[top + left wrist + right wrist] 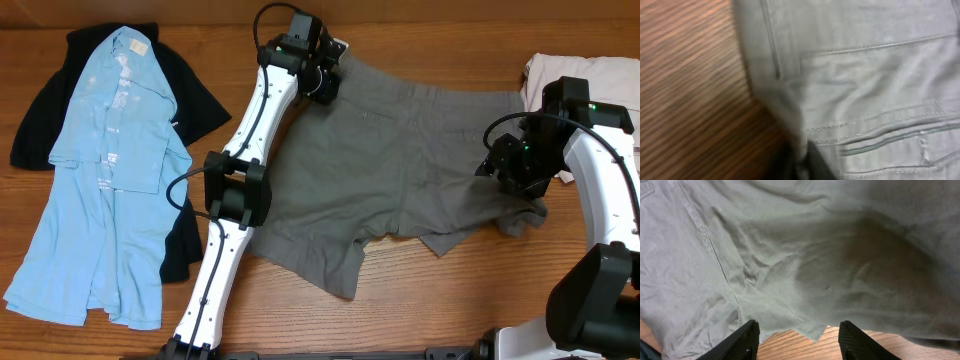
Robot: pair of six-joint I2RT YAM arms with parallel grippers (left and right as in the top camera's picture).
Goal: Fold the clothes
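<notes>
The grey-olive shorts point(400, 170) lie spread out in the middle of the table. My left gripper point(322, 85) is at their far left corner. In the blurred left wrist view its dark fingers point(807, 165) are closed on the edge of the shorts point(865, 90), beside a pocket seam. My right gripper point(512, 175) is over the right side of the shorts. In the right wrist view its fingers point(797, 340) are open, with a corner of the shorts' hem point(790, 255) and bare wood between them.
A light blue shirt point(110, 170) lies on top of a black shirt point(190, 100) at the left of the wooden table point(450, 300). A beige garment point(600, 75) lies at the far right, behind my right arm.
</notes>
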